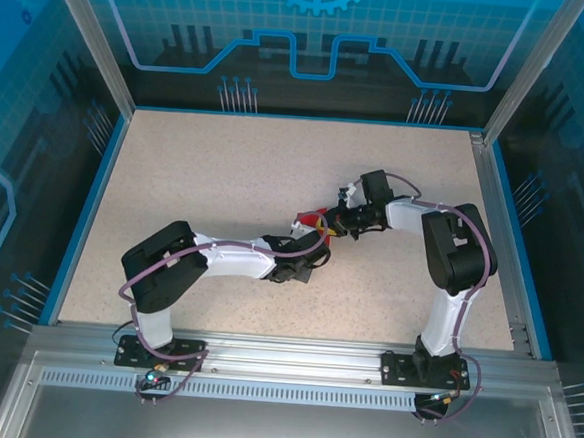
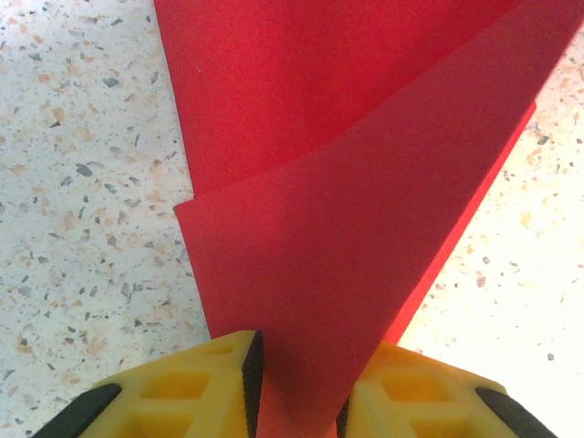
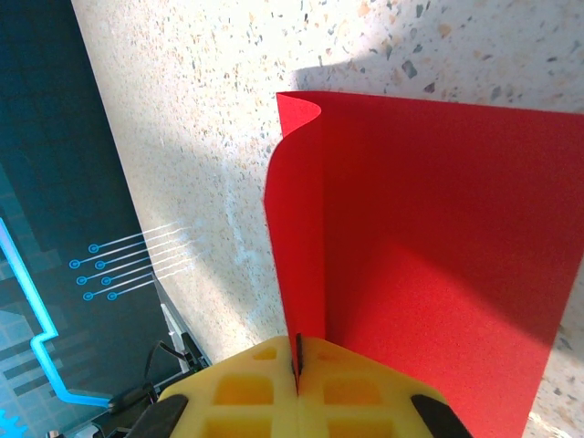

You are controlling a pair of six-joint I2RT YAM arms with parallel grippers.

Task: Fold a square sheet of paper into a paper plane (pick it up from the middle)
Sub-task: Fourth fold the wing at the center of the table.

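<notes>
The square sheet of paper (image 1: 315, 221) is bright red and partly folded, held just above the table's middle between both grippers. In the left wrist view the sheet (image 2: 347, 182) shows a flat layer with a pointed flap over it. The flap runs down between the yellow fingers (image 2: 182, 392) of my left gripper (image 2: 297, 351), whose jaws stand apart. My left gripper (image 1: 315, 243) sits just above the table. My right gripper (image 3: 297, 342) is shut on an upright curled edge of the sheet (image 3: 429, 228). My right gripper (image 1: 332, 225) reaches in from the right.
The speckled beige table (image 1: 225, 174) has blue rims on the left (image 1: 82, 204) and right. An aluminium rail (image 1: 283, 354) runs along the near edge by the arm bases. Blue printed walls (image 1: 314, 40) enclose the back and sides.
</notes>
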